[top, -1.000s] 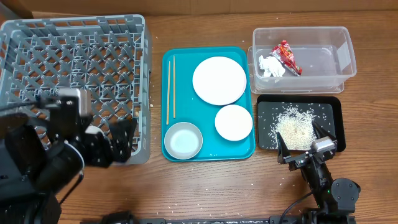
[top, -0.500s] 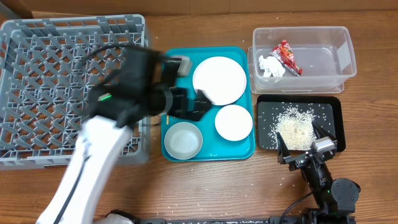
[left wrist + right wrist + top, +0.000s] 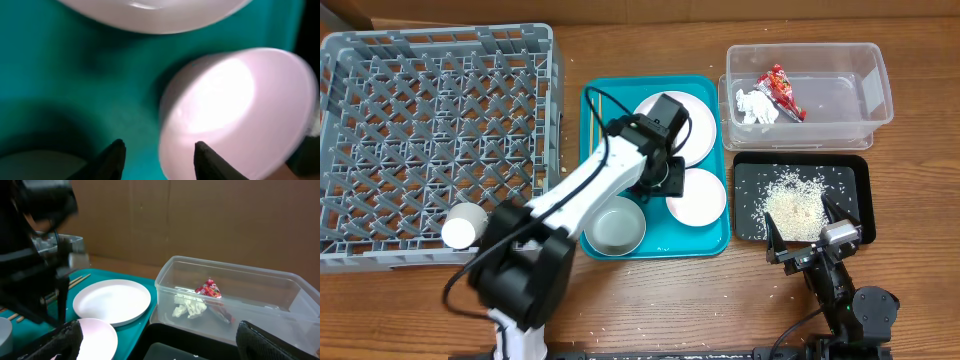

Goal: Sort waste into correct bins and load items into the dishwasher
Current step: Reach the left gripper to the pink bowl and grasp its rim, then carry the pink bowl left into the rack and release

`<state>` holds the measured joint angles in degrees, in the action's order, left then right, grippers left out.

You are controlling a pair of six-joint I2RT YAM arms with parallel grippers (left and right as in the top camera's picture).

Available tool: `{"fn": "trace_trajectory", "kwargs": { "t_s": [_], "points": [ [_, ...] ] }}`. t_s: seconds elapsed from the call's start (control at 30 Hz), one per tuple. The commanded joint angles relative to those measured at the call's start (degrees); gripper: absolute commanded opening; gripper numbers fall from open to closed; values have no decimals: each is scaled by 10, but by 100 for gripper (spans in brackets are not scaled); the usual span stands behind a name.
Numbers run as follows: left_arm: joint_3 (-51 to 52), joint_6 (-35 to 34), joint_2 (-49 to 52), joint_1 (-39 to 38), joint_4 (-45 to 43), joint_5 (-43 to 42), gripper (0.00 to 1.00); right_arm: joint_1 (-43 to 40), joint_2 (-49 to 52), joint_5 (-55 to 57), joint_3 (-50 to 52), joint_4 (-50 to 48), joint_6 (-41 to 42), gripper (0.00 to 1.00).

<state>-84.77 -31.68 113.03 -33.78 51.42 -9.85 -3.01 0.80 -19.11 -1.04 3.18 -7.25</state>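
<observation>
My left gripper (image 3: 675, 185) hangs low over the teal tray (image 3: 660, 240), open. In the left wrist view its fingertips (image 3: 116, 150) straddle the left rim of the small white plate (image 3: 235, 105), one over the plate and one over the tray. The large plate (image 3: 695, 130), partly under the arm, the grey-rimmed bowl (image 3: 615, 225) and the chopsticks (image 3: 591, 115) lie on the same tray. A small white cup (image 3: 465, 225) lies in the grey rack (image 3: 440, 110). My right gripper (image 3: 815, 238) rests open at the black tray's (image 3: 850, 180) near edge.
The clear tub (image 3: 860, 100) at the back right holds the red wrapper (image 3: 780, 90) and the white tissue (image 3: 755, 107). Rice (image 3: 792, 200) is heaped in the black tray. Stray grains dot the wooden table in front.
My left arm swung from the rack's front right corner across to the teal tray and came down at the small plate. Its jaws have narrowed. The white cup now shows in the rack.
</observation>
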Motion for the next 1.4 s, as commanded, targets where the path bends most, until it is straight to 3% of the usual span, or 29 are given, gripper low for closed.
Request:
{"fn": "trace_trajectory", "kwargs": {
  "t_s": [0.0, 0.03, 0.1, 0.13, 0.4, 0.43, 0.6, 0.67, 0.9, 1.37],
  "points": [
    [-1, -29, 35, -4, -2, 4, 38, 0, -6, 0, 6, -1, 4, 100],
    [-1, -28, 41, -4, -4, -5, 31, 0, -6, 0, 6, -1, 4, 100],
    [-1, -28, 45, -2, -5, -21, 5, 0, -6, 0, 6, -1, 4, 100],
    [-3, -28, 43, -1, -5, -22, 4, 0, -6, 0, 6, -1, 4, 100],
    [-100, -25, -22, 43, 103, 17, 4, 0, -6, 0, 6, -1, 4, 100],
    [-114, -23, -35, 52, 128, 49, 4, 0, -6, 0, 6, -1, 4, 100],
    [-162, -18, -98, 111, 268, 410, 4, 0, -6, 0, 6, -1, 4, 99],
    [-162, -26, -105, 141, 299, 499, 4, 0, -6, 0, 6, -1, 4, 100],
    [-162, -33, -83, 260, 317, 666, 4, 0, -6, 0, 6, -1, 4, 100],
    [-162, -35, 29, 252, 282, 723, 4, 0, -6, 0, 6, -1, 4, 100]
  ]
}}
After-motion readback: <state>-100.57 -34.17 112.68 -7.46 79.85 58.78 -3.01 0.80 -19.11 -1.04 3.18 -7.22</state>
